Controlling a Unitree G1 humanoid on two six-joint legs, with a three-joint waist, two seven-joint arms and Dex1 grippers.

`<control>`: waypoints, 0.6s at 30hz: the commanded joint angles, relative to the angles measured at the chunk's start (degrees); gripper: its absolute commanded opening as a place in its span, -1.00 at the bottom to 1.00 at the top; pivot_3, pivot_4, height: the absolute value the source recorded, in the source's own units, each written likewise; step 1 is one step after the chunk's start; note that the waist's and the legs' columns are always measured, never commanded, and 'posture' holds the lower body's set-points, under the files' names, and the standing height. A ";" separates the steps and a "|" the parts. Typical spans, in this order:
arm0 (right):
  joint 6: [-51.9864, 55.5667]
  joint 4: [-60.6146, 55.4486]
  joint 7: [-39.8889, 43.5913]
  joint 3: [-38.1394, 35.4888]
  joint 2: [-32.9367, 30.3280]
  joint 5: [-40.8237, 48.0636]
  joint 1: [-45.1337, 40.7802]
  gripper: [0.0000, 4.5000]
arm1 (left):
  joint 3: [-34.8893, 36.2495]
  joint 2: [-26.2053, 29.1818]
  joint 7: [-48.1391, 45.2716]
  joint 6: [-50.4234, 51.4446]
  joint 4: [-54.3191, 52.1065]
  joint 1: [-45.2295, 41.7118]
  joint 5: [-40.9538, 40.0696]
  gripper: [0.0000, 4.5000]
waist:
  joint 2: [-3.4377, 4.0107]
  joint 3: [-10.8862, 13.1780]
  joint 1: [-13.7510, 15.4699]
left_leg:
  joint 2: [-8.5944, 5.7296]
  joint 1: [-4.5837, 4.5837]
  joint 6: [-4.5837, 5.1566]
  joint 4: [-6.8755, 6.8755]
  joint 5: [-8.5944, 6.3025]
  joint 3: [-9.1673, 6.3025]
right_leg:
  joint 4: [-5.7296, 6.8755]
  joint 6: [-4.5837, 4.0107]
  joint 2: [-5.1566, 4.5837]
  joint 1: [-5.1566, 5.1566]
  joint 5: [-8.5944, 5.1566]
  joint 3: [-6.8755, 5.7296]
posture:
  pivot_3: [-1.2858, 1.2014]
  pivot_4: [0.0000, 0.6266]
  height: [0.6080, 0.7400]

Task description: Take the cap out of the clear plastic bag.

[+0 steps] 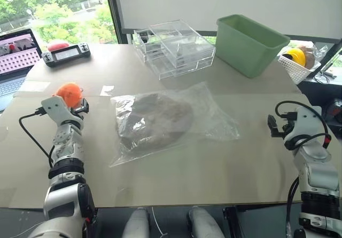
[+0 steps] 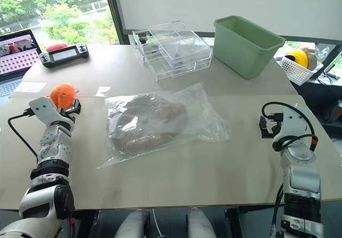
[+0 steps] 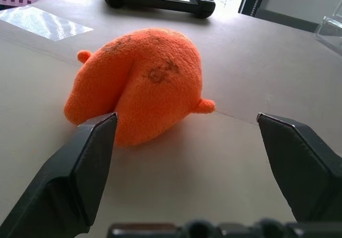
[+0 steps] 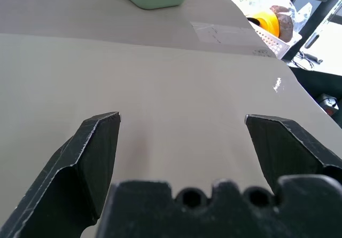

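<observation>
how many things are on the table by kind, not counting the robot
soft items: 2, the cap and the orange plush toy
plastic bags: 1, the clear plastic bag around the cap
containers: 2, the clear acrylic boxes as one stack and the green bin
electronics: 2, the handheld controller and the laptop
total: 7

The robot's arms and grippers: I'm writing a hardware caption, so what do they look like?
Both arms are built of silver-grey segments joined by black rings, each ending in a pale grey wrist block. A looping black cable runs to each wrist. The left gripper and the right gripper each have two matte black, wedge-shaped fingers that taper to blunt tips, set on a black base bar with small round holes.
</observation>
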 commanded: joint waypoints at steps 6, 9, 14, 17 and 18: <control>11.22 -21.63 20.95 -6.32 -10.22 20.93 5.06 0.99 | -14.39 1.26 -26.95 12.98 -28.55 0.39 -6.55 0.99 | 0.01 0.05 0.66 | -0.08 -0.30 -0.02 0.07 0.01 -0.12 | -0.04 0.03 -0.01 -0.04 -0.02 -0.01 | 0.03 -0.52 0.92; 19.86 -29.67 27.53 -10.73 -14.94 34.99 6.67 0.99 | -18.78 6.14 -38.97 23.20 -41.98 4.28 -12.90 0.99 | 0.03 0.05 0.08 | -0.07 -0.34 -0.04 0.09 0.01 -0.15 | -0.11 0.06 0.00 0.01 -0.02 0.01 | 0.03 -0.52 0.92; 28.39 -42.10 34.78 -12.56 -20.78 58.62 12.12 0.99 | -24.77 17.44 -55.28 32.81 -54.30 9.48 -16.89 0.99 | 0.03 0.06 -1.72 | 0.03 0.10 0.01 -0.07 -0.01 -0.08 | 0.00 0.15 0.08 0.20 -0.20 0.10 | 0.03 -0.52 0.92; 28.34 -44.76 32.44 -10.00 -21.46 60.28 13.32 0.99 | -27.13 18.95 -57.70 32.33 -56.19 10.69 -15.11 0.99 | 0.02 0.06 -1.33 | 0.11 0.15 0.02 -0.01 -0.01 -0.05 | 0.00 0.35 0.18 0.22 -0.34 0.12 | 0.03 -0.52 0.92; 27.83 -45.05 30.72 -8.30 -20.77 59.59 12.97 0.99 | -28.46 18.48 -57.46 30.99 -56.45 11.27 -13.24 0.99 | -0.05 0.03 -1.23 | 0.11 0.14 0.02 0.07 0.00 -0.05 | -0.03 0.37 0.17 0.26 -0.35 0.12 | 0.03 -0.52 0.92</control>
